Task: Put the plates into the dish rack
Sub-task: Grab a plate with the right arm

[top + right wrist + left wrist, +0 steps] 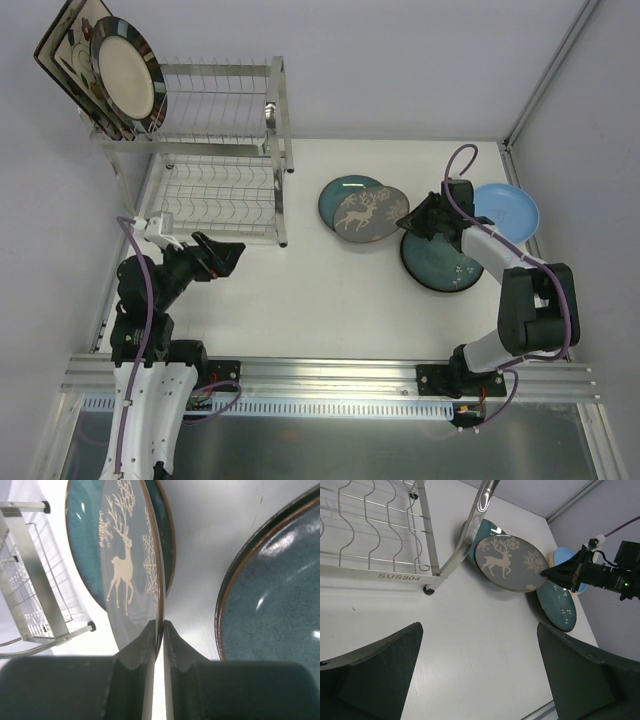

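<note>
My right pincer (160,628) is pressed together on the near-right rim of the round grey plate with a white reindeer (362,213), one finger on each side of the edge. This plate is held tilted partly over a round teal glazed plate (338,192), near the middle of the white worktop (340,310). Just right of them rests a round dark teal speckled plate (440,268), and farther right a round light blue plate (512,208).

My left pincer (228,253) is spread wide and holds nothing; it hangs just near of the two-tier silver metal dish rack (276,110), which stands at the far left. On the upper tier, at its left end, a square cream floral plate (68,42) and a round cream plate with dark rim (125,80) stand upright in the wire slots.
</note>
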